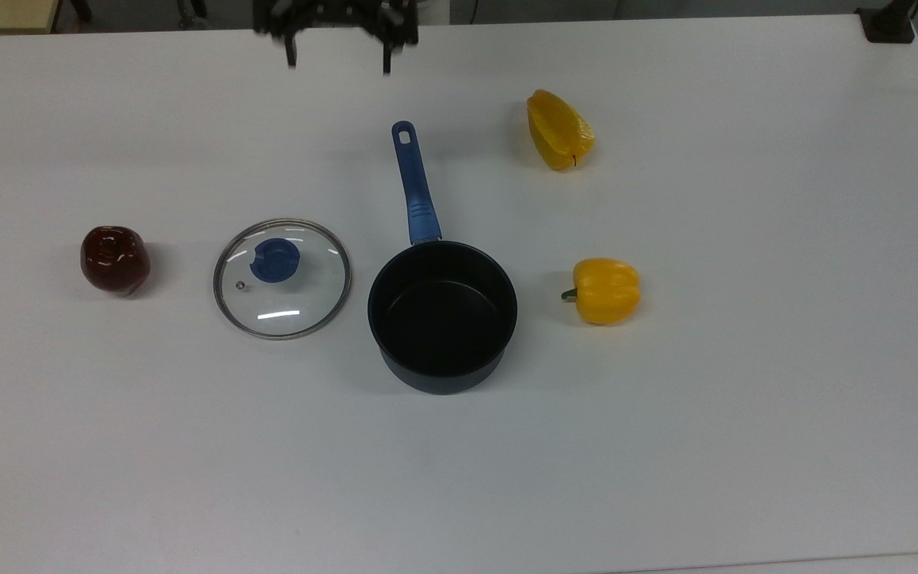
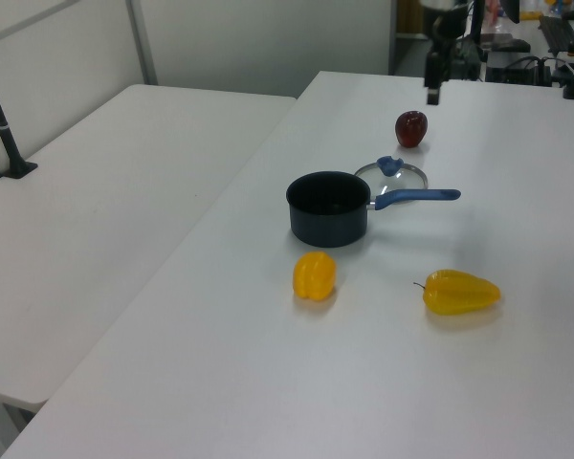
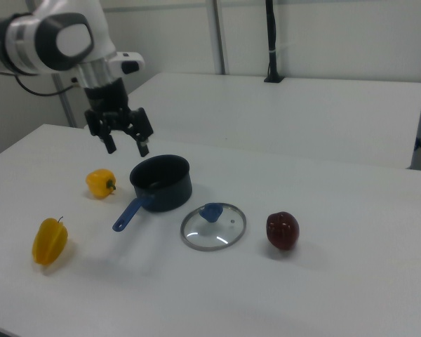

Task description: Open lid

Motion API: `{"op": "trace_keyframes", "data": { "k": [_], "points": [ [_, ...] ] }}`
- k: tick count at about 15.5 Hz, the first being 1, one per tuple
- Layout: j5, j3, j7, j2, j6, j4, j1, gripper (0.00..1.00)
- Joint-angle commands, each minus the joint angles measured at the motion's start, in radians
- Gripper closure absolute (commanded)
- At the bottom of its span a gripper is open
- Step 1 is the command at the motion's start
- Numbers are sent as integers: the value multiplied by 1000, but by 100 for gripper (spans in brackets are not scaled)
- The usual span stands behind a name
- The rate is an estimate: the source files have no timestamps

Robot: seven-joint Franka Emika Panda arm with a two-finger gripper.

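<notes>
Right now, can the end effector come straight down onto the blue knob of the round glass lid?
Probably yes: the open end effector hangs high, and nothing covers the round glass lid lying flat on the table.

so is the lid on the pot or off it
Off. The lid lies flat on the table beside the open saucepan.

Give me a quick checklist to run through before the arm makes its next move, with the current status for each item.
1. Lid off the saucepan: ok, it lies flat on the table beside the pan.
2. Saucepan interior empty: ok.
3. Gripper open and holding nothing: ok.
4. Gripper raised clear of lid and pan: ok.
5. Red apple apart from the lid rim: ok.
6. Both yellow peppers apart from the pan: ok.
</notes>
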Motion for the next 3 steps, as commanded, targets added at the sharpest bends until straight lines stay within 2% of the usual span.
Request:
{"op": "trace_keyframes", "data": {
  "k": [1,3],
  "points": [
    [20,-119,9,-53,-59,-24,105,0],
    [21,-120,8,-50,-57,-21,98,0]
  ]
}}
